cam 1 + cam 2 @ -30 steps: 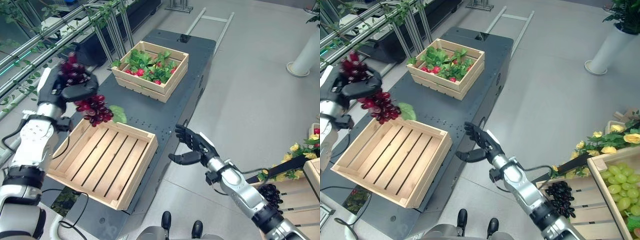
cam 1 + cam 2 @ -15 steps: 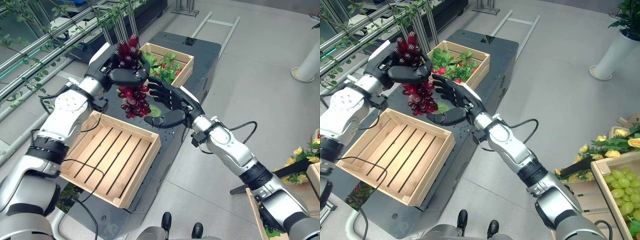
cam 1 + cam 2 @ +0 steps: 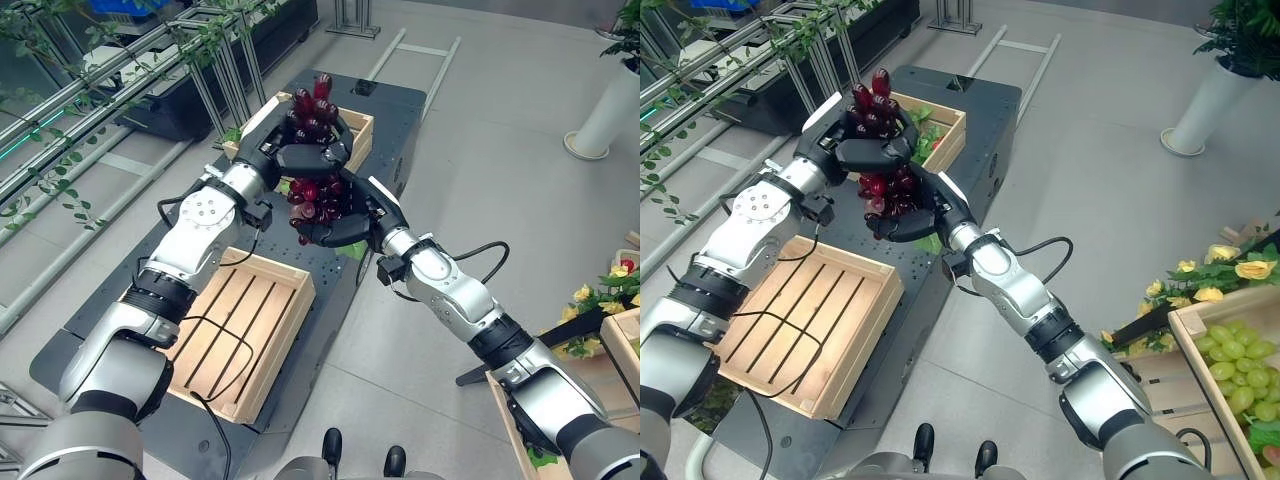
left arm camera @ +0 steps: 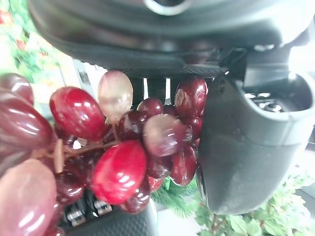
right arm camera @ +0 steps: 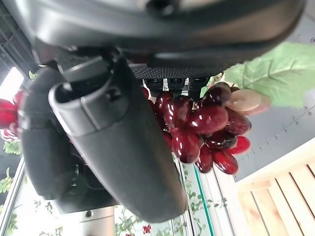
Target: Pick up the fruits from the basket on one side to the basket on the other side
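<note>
Red grapes (image 3: 315,195) inside left hand (image 3: 300,150) curled fingers, right hand (image 3: 345,222) cupped beneath.

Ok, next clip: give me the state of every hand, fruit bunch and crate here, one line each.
red grape bunch: lifted above the table, gripped by the left hand.
left hand: curled round the bunch's upper part.
right hand: cupped open under the bunch's lower part.
near wooden crate: empty, on the table.
far wooden crate: holds leafy greens and red fruit.
crate at the right: holds green grapes.
</note>
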`<state>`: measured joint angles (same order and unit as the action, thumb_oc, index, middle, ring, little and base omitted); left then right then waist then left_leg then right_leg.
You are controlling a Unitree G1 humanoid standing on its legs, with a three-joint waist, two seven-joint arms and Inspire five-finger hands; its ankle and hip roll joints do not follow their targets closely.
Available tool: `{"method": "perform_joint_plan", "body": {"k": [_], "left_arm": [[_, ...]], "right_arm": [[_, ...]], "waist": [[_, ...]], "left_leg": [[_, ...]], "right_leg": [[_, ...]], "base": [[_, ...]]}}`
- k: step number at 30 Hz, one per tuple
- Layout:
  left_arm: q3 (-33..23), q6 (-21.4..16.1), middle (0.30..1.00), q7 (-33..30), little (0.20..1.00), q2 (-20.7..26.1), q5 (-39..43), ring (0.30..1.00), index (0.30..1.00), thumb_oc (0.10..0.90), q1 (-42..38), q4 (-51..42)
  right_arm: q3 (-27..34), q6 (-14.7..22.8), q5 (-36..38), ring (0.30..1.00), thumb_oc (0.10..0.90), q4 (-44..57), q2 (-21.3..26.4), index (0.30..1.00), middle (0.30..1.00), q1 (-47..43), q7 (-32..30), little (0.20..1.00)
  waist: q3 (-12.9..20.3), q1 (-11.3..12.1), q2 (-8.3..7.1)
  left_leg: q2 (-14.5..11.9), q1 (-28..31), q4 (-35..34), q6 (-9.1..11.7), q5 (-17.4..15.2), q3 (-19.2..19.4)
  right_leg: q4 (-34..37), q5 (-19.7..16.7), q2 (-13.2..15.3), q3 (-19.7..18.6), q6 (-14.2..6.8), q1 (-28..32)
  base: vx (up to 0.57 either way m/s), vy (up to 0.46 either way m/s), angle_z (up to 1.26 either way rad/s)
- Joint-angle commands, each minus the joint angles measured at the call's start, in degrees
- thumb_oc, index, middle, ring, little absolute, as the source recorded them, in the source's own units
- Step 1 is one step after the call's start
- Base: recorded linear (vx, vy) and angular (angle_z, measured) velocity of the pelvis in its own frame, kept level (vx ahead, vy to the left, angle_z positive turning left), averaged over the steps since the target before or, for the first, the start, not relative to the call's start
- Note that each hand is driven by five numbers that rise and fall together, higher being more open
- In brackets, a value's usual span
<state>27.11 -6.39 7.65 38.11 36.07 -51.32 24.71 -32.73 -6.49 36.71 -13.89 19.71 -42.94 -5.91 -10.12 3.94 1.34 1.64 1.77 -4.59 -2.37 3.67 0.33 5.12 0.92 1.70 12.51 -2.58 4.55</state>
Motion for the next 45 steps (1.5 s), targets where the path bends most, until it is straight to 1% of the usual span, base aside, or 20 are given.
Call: {"method": "perform_joint_plan", "body": {"k": [1,4,6,9,13,15,22,23,24,28,31,37,40,42,43,44,45], "left_arm": [[0.32,-4.81,0.3,-1.41,0.3,-3.52,0.7,0.3,0.3,0.4,-8.05,3.12],[0.63,-5.0,0.3,-0.77,0.3,-4.26,2.01,0.3,0.3,0.4,-8.65,3.07],[0.3,-5.17,0.3,-0.39,0.3,-4.47,2.12,0.3,0.3,0.4,-8.24,1.97],[-0.11,-5.15,0.3,0.42,0.3,-4.59,1.91,0.3,0.3,0.4,-7.87,0.75],[-0.02,-4.0,0.3,0.83,0.3,-4.49,2.43,0.3,0.3,0.4,-8.09,-1.9],[0.03,-3.12,0.3,1.02,0.3,-4.72,2.0,0.3,0.3,0.4,-7.91,-3.74],[-0.28,-2.61,0.3,1.32,0.3,-4.78,2.72,0.3,0.3,0.4,-6.92,-5.72],[-0.4,-2.57,0.3,1.49,0.3,-4.95,2.97,0.3,0.3,0.4,-6.8,-6.01],[-0.49,-2.51,0.3,1.53,0.3,-5.03,2.89,0.3,0.3,0.4,-6.75,-6.27],[-0.44,-2.7,0.3,1.53,0.3,-5.36,2.2,0.3,0.3,0.4,-6.58,-7.2],[-0.62,-2.43,0.3,1.22,0.3,-5.04,1.2,0.3,0.3,0.4,-6.53,-7.48],[-1.12,-2.08,0.3,0.5,0.3,-4.2,0.59,0.3,0.3,0.4,-5.78,-5.97],[-1.8,-2.19,0.3,-0.87,0.3,-3.8,0.07,0.3,0.3,0.4,-4.92,-4.51],[-2.27,-3.24,0.3,-2.25,0.3,-3.55,-1.55,0.3,0.3,0.4,-4.2,-2.05],[-2.36,-3.25,0.465,-2.51,0.465,-3.56,-1.67,0.465,0.465,0.51,-4.05,-1.72],[-2.5,-3.13,0.804,-3.05,0.804,-3.59,-1.98,0.804,0.804,0.736,-3.81,-1.27],[-2.59,-3.0,0.9,-3.37,0.9,-3.53,-2.53,0.9,0.9,0.8,-3.29,-0.54]], "right_arm": [[0.09,4.4,2.61,0.9,0.8,-3.84,-5.65,0.9,0.9,-5.05,-2.91,0.9],[0.49,4.37,3.26,0.9,0.8,-4.77,-5.49,0.9,0.9,-5.96,-3.92,0.9],[0.96,4.02,6.51,0.9,0.8,-5.0,-5.42,0.9,0.9,-5.6,-3.49,0.9],[1.46,3.69,8.21,0.9,0.8,-5.62,-5.66,0.9,0.9,-4.83,-3.29,0.9],[1.79,4.81,10.91,0.9,0.8,-7.11,-5.57,0.9,0.9,-4.51,-2.79,0.9],[2.48,5.28,10.98,0.9,0.8,-7.51,-5.81,0.9,0.9,-4.58,-2.72,0.9],[2.43,5.86,10.82,0.9,0.8,-6.53,-6.22,0.9,0.9,-4.58,-3.26,0.9],[2.48,6.43,11.01,0.458,0.505,-6.49,-6.38,0.458,0.458,-4.68,-2.93,0.458],[2.52,7.09,11.11,0.3,0.4,-6.48,-6.51,0.3,0.3,-4.74,-2.85,0.3],[3.05,9.67,11.49,0.3,0.4,-5.44,-6.93,0.3,0.3,-4.86,-3.74,0.3],[4.0,11.55,10.31,0.3,0.4,-4.64,-6.92,0.3,0.3,-4.78,-4.94,0.3],[5.04,12.77,10.1,0.3,0.4,-2.63,-6.56,0.3,0.3,-4.15,-6.11,0.3],[5.72,13.04,10.12,0.3,0.4,-1.44,-6.35,0.3,0.3,-3.04,-6.25,0.3],[6.16,13.53,10.27,0.3,0.4,-1.12,-6.18,0.3,0.3,-2.14,-6.31,0.3],[6.23,13.57,10.24,0.3,0.4,-1.03,-6.16,0.3,0.3,-1.91,-6.29,0.3],[6.3,13.64,10.2,0.3,0.4,-0.96,-6.13,0.3,0.3,-1.53,-6.22,0.3],[6.29,13.86,10.05,0.3,0.4,-0.76,-6.15,0.3,0.3,-0.68,-6.26,0.3]], "waist": [[15.13,-0.11,-0.1],[15.23,-0.37,-0.11],[15.32,-0.5,-0.12],[15.4,-0.49,-0.17],[15.51,-0.38,-0.22],[15.53,-0.25,-0.28],[15.53,-0.08,-0.41],[15.58,0.01,-0.43],[15.58,0.05,-0.45],[15.63,0.11,-0.44],[15.58,0.21,-0.32],[15.45,-0.03,-0.16],[15.43,-0.32,-0.09],[15.32,-0.65,-0.08],[15.3,-0.73,-0.09],[15.28,-0.84,-0.09],[15.21,-1.01,-0.08]], "left_leg": [[1.9,-0.99,-0.41,1.15,-2.84,-1.02],[1.89,-0.77,-0.41,1.12,-3.0,-0.71],[1.84,-0.65,-0.41,1.11,-3.09,-0.49],[1.85,-0.56,-0.41,1.05,-3.16,-0.42],[1.84,-0.51,-0.41,1.05,-3.17,-0.36],[1.88,-0.51,-0.41,1.02,-3.18,-0.49],[1.88,-0.36,-0.41,0.96,-3.18,-0.57],[1.91,-0.39,-0.41,0.94,-3.17,-0.67],[1.92,-0.4,-0.41,0.93,-3.17,-0.69],[1.92,-0.41,-0.41,0.87,-3.21,-0.71],[1.94,-0.36,-0.41,0.84,-3.25,-0.81],[1.95,-0.13,-0.41,0.78,-3.35,-0.73],[1.85,-0.03,-0.41,0.78,-3.32,-0.44],[1.78,-0.02,-0.41,0.78,-3.29,-0.31],[1.77,-0.06,-0.41,0.78,-3.27,-0.28],[1.74,-0.1,-0.41,0.78,-3.23,-0.22],[1.7,-0.09,-0.41,0.76,-3.19,-0.11]], "right_leg": [[-0.12,-2.4,0.59,-1.42,1.05,-2.22],[-0.12,-2.48,0.58,-1.67,1.0,-2.23],[-0.12,-2.49,0.59,-1.85,0.97,-2.21],[-0.12,-2.47,0.6,-1.88,0.98,-2.16],[-0.12,-2.46,0.61,-1.8,0.96,-2.12],[-0.12,-2.44,0.58,-1.74,0.99,-2.09],[-0.12,-2.35,0.64,-1.77,1.01,-1.93],[-0.12,-2.33,0.65,-1.72,1.0,-1.92],[-0.12,-2.31,0.66,-1.71,0.99,-1.91],[-0.12,-2.27,0.64,-1.72,0.97,-1.91],[-0.12,-2.26,0.64,-1.61,0.96,-1.88],[-0.12,-2.24,0.54,-1.96,0.9,-1.79],[-0.12,-2.31,0.51,-2.19,0.83,-1.78],[-0.12,-2.44,0.39,-2.53,0.81,-1.9],[-0.12,-2.46,0.36,-2.61,0.82,-1.95],[-0.12,-2.49,0.32,-2.74,0.83,-2.01],[-0.12,-2.57,0.27,-2.9,0.83,-2.08]], "base": [[-0.02,-0.004,-0.09],[-0.01,0.003,-0.12],[-0.01,0.003,-0.05],[0.0,0.0,0.0],[0.0,0.0,0.0],[0.0,0.0,0.0],[0.0,0.0,0.0],[0.0,0.0,0.0],[0.0,0.0,0.0],[0.0,0.0,0.0],[0.0,0.0,0.0],[0.0,0.0,0.0],[0.0,0.0,0.0],[0.0,0.0,0.0],[0.0,0.0,0.0],[0.0,0.0,0.0],[0.0,0.0,0.0]]}}
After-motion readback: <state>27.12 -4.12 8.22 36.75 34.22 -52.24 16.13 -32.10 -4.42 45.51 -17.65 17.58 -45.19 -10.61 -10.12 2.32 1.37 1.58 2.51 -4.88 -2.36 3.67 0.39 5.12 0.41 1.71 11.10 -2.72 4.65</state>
